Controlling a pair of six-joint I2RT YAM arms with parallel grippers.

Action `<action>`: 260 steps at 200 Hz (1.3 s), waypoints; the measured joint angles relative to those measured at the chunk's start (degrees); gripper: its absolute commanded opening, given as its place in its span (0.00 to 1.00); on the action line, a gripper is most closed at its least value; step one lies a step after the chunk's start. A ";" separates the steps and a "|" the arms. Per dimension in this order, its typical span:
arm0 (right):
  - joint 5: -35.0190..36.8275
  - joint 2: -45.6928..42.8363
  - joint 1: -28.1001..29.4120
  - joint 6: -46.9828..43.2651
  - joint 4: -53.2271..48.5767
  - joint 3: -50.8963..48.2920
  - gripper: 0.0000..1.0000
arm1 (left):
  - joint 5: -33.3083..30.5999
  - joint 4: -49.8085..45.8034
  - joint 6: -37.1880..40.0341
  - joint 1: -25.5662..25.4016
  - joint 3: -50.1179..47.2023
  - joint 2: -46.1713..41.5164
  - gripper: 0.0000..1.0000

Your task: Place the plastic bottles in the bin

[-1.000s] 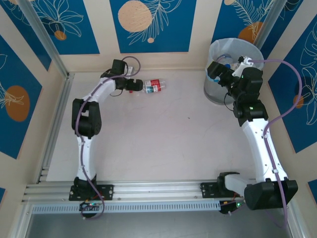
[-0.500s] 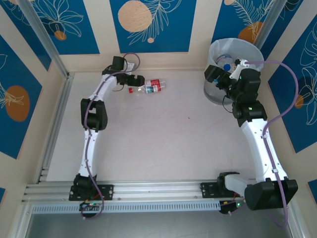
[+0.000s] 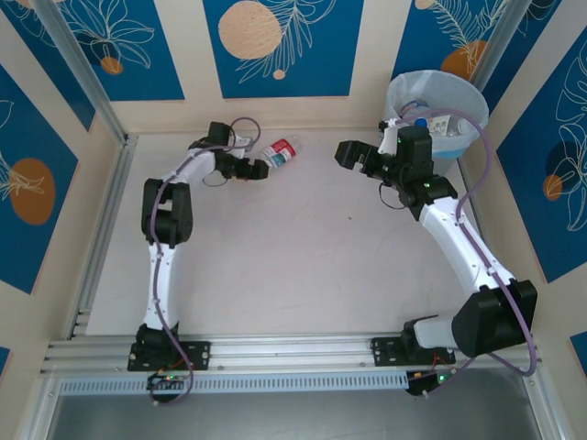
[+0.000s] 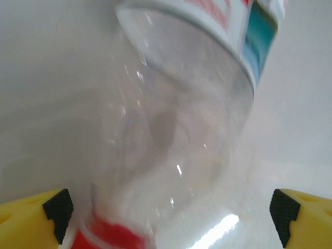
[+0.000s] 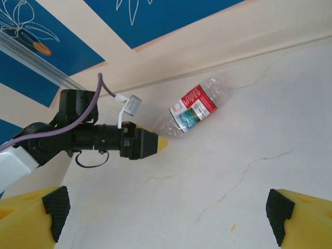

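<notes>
Plastic bottle (image 3: 282, 151) with a red-and-teal label (image 5: 193, 110) lies well left of the bin (image 3: 393, 92), which holds other bottles (image 3: 448, 128); the left wrist view adds its red-capped end lying between the left gripper's (image 4: 171, 212) wide-open, unclamped fingers (image 4: 36, 218), while the right gripper (image 3: 348, 156) gapes empty nearer the bin.

Left arm reaches far out, elbow bent, left gripper (image 3: 260, 170) pointing right — jaws spread wide, yellow fingertips (image 4: 26, 220) flanking the gap. Right arm stretches leftward, right gripper (image 3: 348, 154) facing the left's jaws — gaping just as wide.
</notes>
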 measured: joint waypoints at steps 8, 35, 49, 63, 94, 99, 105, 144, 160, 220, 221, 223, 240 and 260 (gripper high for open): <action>0.00 0.09 0.00 0.04 0.13 -0.11 1.00 | -1.70 0.57 0.68 -0.46 -2.71 -1.77 0.99; 0.00 0.09 0.33 0.55 1.27 -0.11 0.99 | -9.31 0.70 3.69 -3.37 -5.92 -4.70 0.96; 0.04 0.09 0.33 0.63 1.68 -0.11 1.00 | -14.60 0.22 5.49 -5.60 -5.03 -4.70 0.94; 0.04 0.09 0.33 0.76 1.97 -0.11 1.00 | -18.97 -1.95 6.97 -7.65 -1.81 -3.72 0.92; 0.52 0.00 0.33 0.81 2.10 -0.13 1.00 | -23.63 -4.57 8.44 -9.73 7.15 -0.04 0.85; 0.72 -0.04 0.33 0.79 2.10 -0.17 1.00 | -23.89 -4.85 8.57 -9.73 7.67 0.17 0.84; 1.01 -0.15 0.33 0.76 2.03 -0.20 0.99 | -24.09 -5.14 8.87 -9.60 7.91 0.28 0.82; 3.06 -1.51 0.33 -0.22 1.92 -0.98 1.00 | -24.33 -8.09 9.88 -8.96 7.96 0.68 0.80; 3.63 -1.75 0.33 -0.44 1.88 -1.09 1.00 | -24.57 -9.07 10.08 -8.96 7.96 0.83 0.72; 4.39 -1.97 0.33 -0.52 1.84 -1.29 1.00 | -25.42 -13.40 10.64 -8.96 8.76 2.34 0.58; 4.39 -1.97 0.33 -0.52 1.81 -1.29 1.00 | -25.44 -13.44 10.71 -8.96 8.83 2.36 0.58; 4.39 -1.97 0.33 -0.52 1.81 -1.29 1.00 | -25.49 -13.57 10.84 -8.96 8.98 2.40 0.58; 4.39 -1.97 0.33 -0.50 1.68 -1.33 0.99 | -25.53 -14.23 10.67 -8.96 10.51 3.13 0.56; 4.42 -2.14 0.33 -0.50 1.68 -1.66 1.00 | -25.46 -14.62 10.47 -8.96 12.83 4.31 0.52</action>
